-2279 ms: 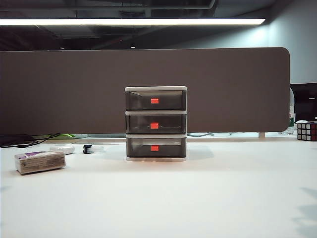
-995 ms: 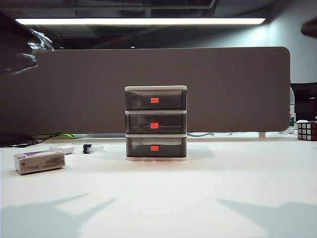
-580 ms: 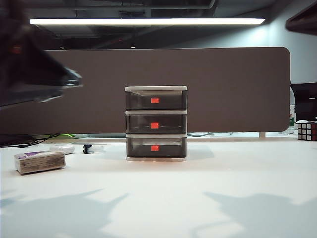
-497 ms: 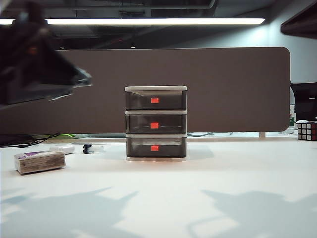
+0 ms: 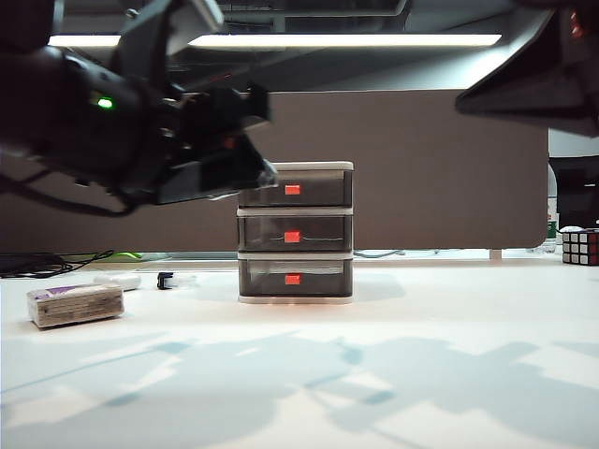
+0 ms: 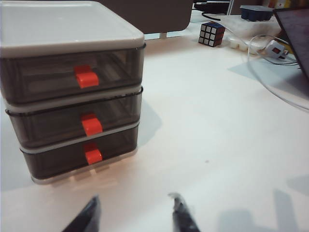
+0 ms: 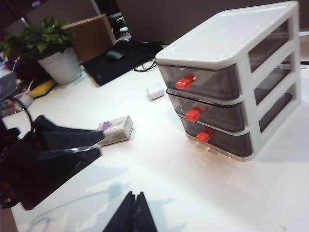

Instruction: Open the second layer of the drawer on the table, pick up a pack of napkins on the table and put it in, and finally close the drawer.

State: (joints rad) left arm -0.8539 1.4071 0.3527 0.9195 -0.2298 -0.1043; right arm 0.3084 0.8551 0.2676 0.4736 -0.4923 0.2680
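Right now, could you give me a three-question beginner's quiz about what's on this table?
1. True or false: the second layer of the drawer is pulled out.
2. Which gripper has parted fingers: left gripper or right gripper?
3. Where does the pack of napkins lie?

Key: 1. False, all three are shut. 2. The left; the right one's fingers meet. 3. On the table, left of the drawer in the exterior view, untouched.

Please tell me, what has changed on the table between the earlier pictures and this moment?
Both arms swung in from the upper corners. The left gripper, jaws open and empty, now hangs beside the top of the white-framed smoky-grey drawer cabinet. The right gripper, shut, is high on the right. Nothing is held. The cabinet's drawers remain closed, and the clear-wrapped beige napkin pack is unmoved.
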